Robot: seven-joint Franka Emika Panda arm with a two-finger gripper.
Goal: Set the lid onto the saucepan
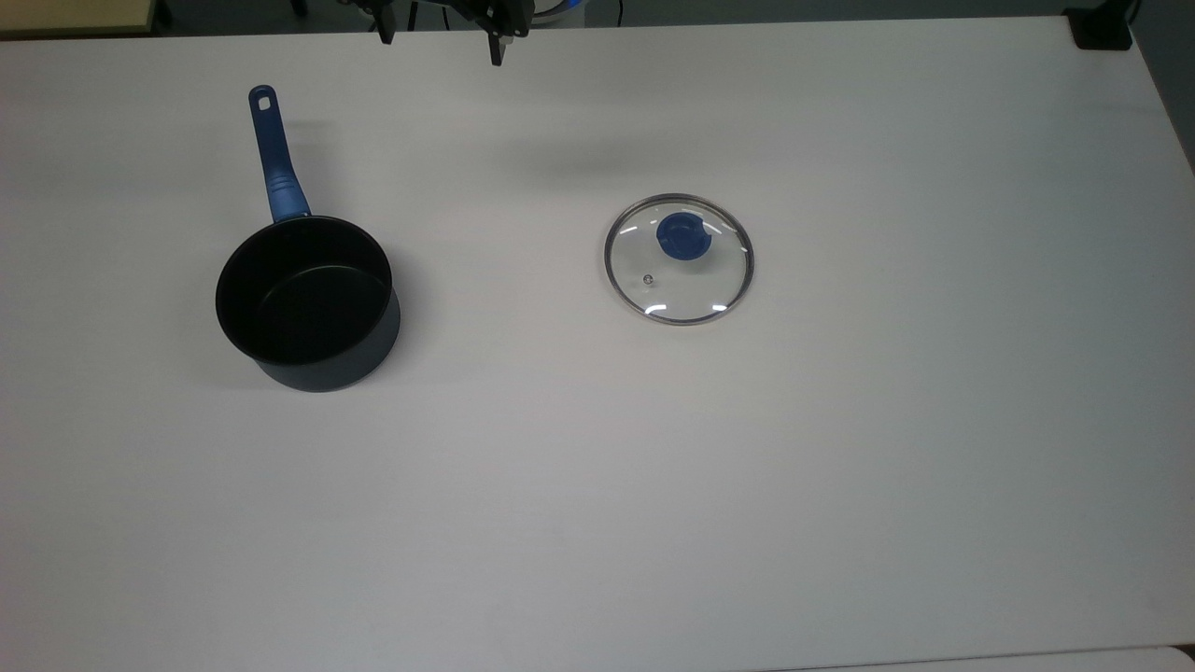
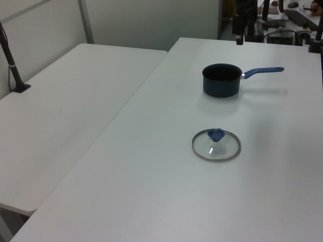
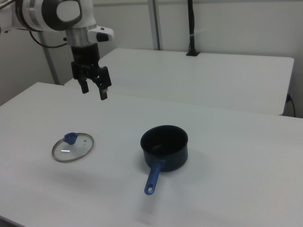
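The lid [image 1: 679, 259] is clear glass with a metal rim and a blue knob. It lies flat on the white table [image 1: 597, 467], right of centre in the top view, and appears again as the lid [image 2: 216, 145] and the lid [image 3: 72, 147]. The saucepan [image 1: 306, 301], black inside with a long blue handle, stands empty to the lid's left in the top view; it is also the saucepan [image 2: 222, 79] and the saucepan [image 3: 165, 147]. My gripper [image 3: 94, 91] hangs open and empty high above the table, well clear of both; its fingertips [image 1: 496, 51] show at the top view's upper edge.
A second white table [image 2: 70, 106] adjoins this one on the left view's left. A black post [image 3: 191, 28] stands on it in the right view. A dark object [image 1: 1102, 28] sits at the table's far right corner in the top view.
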